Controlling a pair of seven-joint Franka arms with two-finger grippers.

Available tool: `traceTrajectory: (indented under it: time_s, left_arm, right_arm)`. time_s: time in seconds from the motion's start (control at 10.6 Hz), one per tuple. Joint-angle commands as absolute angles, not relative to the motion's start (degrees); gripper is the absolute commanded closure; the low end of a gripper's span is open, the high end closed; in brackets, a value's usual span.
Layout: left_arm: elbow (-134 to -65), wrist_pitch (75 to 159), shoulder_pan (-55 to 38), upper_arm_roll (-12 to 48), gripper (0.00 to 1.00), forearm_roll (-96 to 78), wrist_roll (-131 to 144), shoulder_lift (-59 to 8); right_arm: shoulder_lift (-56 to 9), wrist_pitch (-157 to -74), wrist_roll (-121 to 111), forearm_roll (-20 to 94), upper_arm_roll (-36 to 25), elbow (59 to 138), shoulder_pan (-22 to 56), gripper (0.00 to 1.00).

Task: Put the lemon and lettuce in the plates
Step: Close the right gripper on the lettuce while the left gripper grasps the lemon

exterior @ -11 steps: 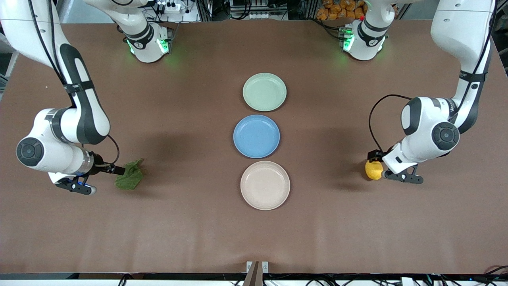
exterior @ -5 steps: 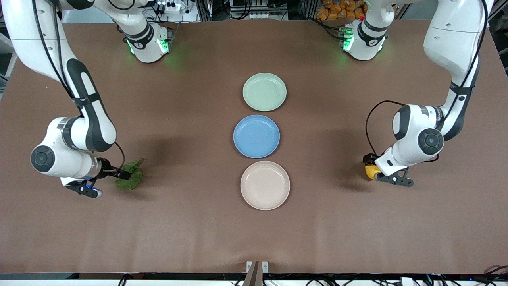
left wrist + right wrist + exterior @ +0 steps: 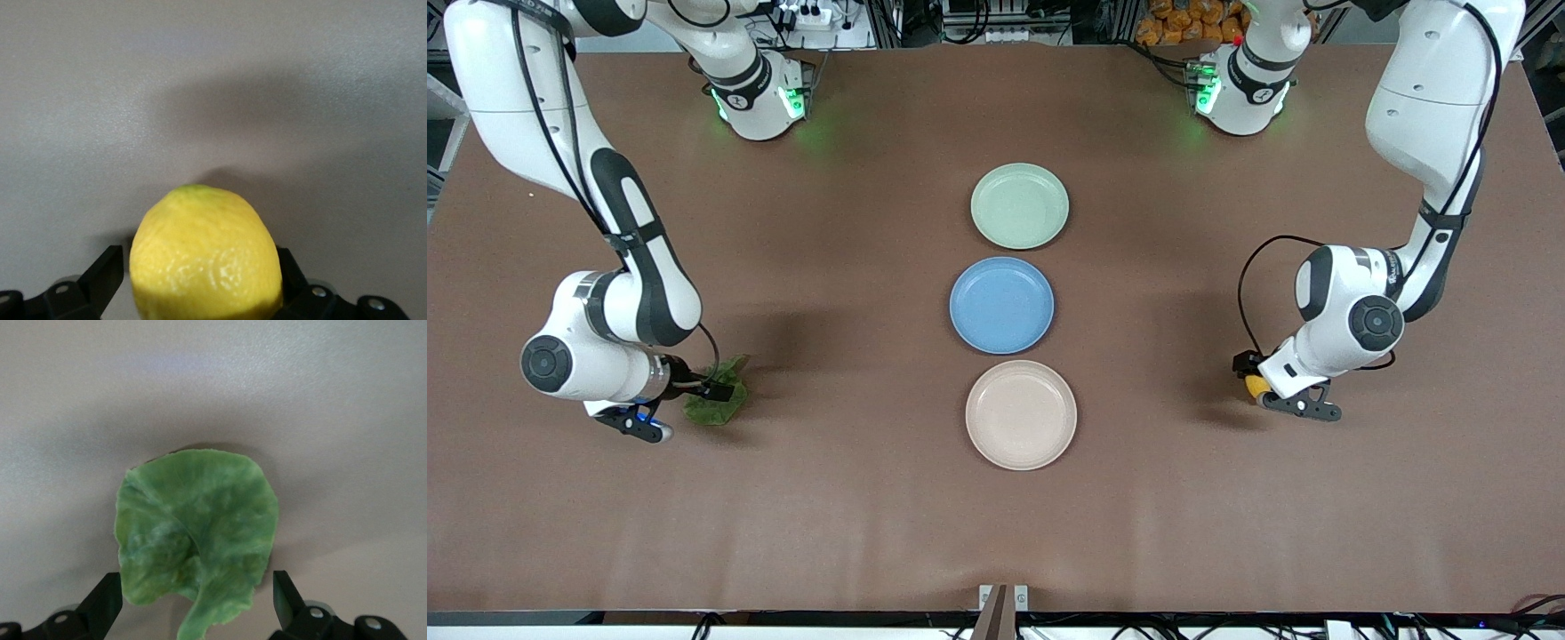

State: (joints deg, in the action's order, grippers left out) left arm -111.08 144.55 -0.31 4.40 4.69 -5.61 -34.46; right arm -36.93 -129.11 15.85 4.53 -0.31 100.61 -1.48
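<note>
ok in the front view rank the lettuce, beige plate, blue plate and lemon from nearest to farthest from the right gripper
Right gripper is at the lettuce.
1. Lettuce, between its open fingers.
2. Beige plate, mid-table, nearest the camera.
3. Blue plate, mid-table.
4. Lemon, at the left gripper.

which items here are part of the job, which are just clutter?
In the job:
- lemon, between the open jaws of the left gripper
- lettuce, between the open jaws of the right gripper
- mint plate, holding nothing
- beige plate, holding nothing

Lying about:
- blue plate, between the other two plates
</note>
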Motion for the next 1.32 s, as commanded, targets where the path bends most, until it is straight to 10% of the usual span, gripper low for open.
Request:
traceTrajectory:
  time_s: [0.0, 0.28, 0.56, 0.66, 0.75, 1.22]
  left_arm:
    - [-110.4, 145.5, -0.3, 4.6, 0.0, 5.9, -6.5, -35.3]
    - [-110.5, 146.7, -0.1, 4.7, 0.0, 5.9, -6.5, -35.8]
    - [-110.5, 146.5, 0.1, 4.7, 0.52, 5.9, -6.2, -35.5]
    - [-110.2, 146.3, -0.3, 4.7, 0.65, 5.8, -5.5, -35.2]
    - [-109.3, 144.8, -0.7, 4.7, 0.7, 5.8, -5.5, -34.5]
    - [-96.8, 127.1, -6.3, 4.9, 0.69, 4.8, 2.5, -33.5]
  right_arm:
    - [-36.9, -135.1, 16.7, 5.5, -0.1, 104.3, -1.1, 0.0]
    - [-36.9, -135.1, 16.7, 5.5, -0.1, 104.3, -0.8, 0.0]
    - [-36.9, -135.2, 16.5, 5.5, -0.2, 104.4, -0.2, 0.01]
    - [-36.9, -135.3, 16.5, 5.3, -0.2, 104.4, -0.2, 0.62]
    - [-36.9, -135.4, 16.5, 5.3, -0.2, 104.4, -0.3, 0.95]
    - [-35.6, -134.5, 16.3, 5.3, -0.2, 104.5, -0.5, 1.0]
